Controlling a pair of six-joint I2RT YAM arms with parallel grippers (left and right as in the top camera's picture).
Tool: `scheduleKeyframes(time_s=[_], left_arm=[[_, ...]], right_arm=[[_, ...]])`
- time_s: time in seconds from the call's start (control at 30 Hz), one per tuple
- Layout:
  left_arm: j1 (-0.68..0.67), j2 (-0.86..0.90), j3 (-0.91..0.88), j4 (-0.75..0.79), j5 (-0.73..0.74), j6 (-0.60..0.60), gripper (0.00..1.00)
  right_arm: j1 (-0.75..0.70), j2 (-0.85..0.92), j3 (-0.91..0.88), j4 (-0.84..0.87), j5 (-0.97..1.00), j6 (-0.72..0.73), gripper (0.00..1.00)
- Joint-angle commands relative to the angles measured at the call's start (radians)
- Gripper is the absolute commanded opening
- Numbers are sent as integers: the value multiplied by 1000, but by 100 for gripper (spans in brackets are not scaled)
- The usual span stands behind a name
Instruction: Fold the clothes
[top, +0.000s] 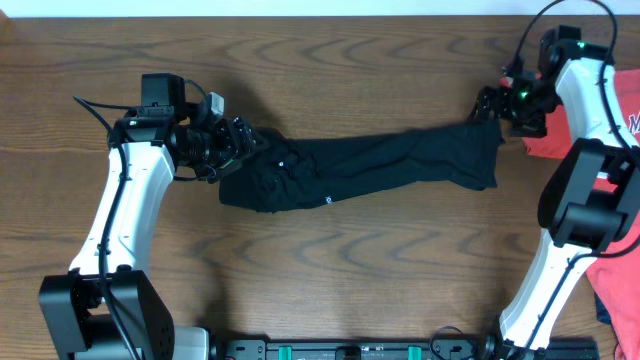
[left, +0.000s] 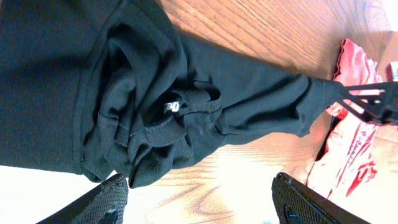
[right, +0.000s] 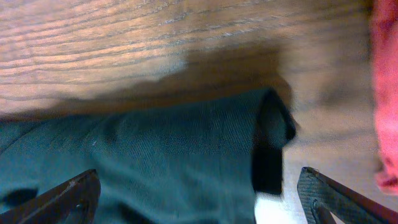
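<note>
1. Clothes (top: 370, 165) lie stretched on the table (top: 350, 60) between both grippers: the bunched end is just ahead of the left gripper (top: 243, 141), the flat end under the right gripper (top: 487, 105).
2. Both grippers are spread and pinch nothing.
3. Risk: the left gripper, if it closes on the wad, likely takes several layers and skews the fold.
4. Risk: the red T-shirt (top: 628, 130) lies close outside the right gripper and could snag.
5. Bare wood lies to either side of the cloth between the grippers.
</note>
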Motion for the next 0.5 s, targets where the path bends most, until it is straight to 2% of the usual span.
scheduleKeyframes(time_s=[0.0,0.27,0.47], left_arm=[[3,5,0,-14,18,14,76],[3,5,0,-36,18,14,76],[3,5,0,-37,18,14,76]], right_arm=[[-4,54,-18,18,-43,-34,99],[-4,188,-18,62,-100,-29,99],[-3,222,-18,89,-169,-29,99]])
